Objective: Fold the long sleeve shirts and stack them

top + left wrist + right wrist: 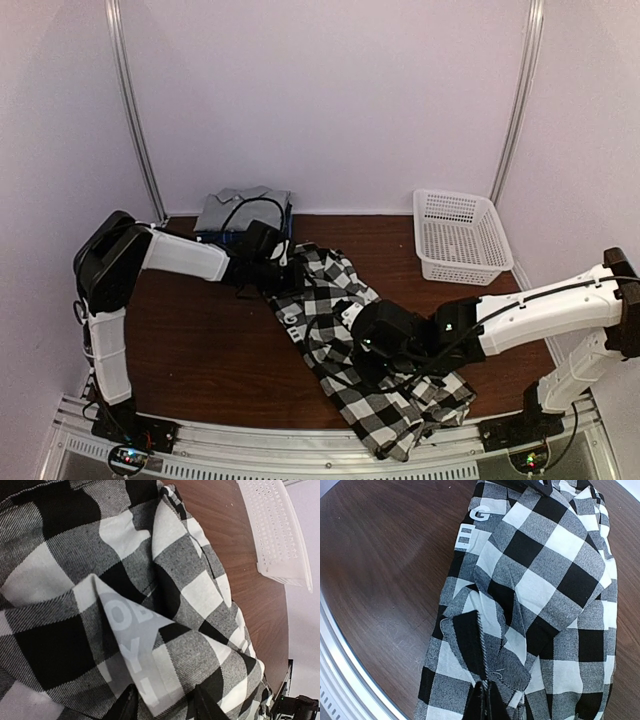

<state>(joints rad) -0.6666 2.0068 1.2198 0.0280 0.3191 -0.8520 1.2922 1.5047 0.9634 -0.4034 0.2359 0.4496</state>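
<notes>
We judge the fold of the checked shirt [312,300] to be under way but not finished. It lies bunched in a slanting band across the middle of the table [200,345], one end near the back and the other spilling toward the near edge. The left claw [165,707] sits at the far end, fingers partly apart astride a turned-up flap with a printed grey label. It does not look clamped. The right claw [485,700] is closed tight at mid-length, with a ridge of cloth drawn up into its tips, so we take it to be pinching the shirt.

The next move calls for the left claw to close on that flap before either arm lifts, then a flat fold-over. The grey shirt [238,208] waits folded at the back left.

The table is dark brown wood grain, with a white lattice basket [460,235] at the back right and plain pale walls [330,90] behind.
</notes>
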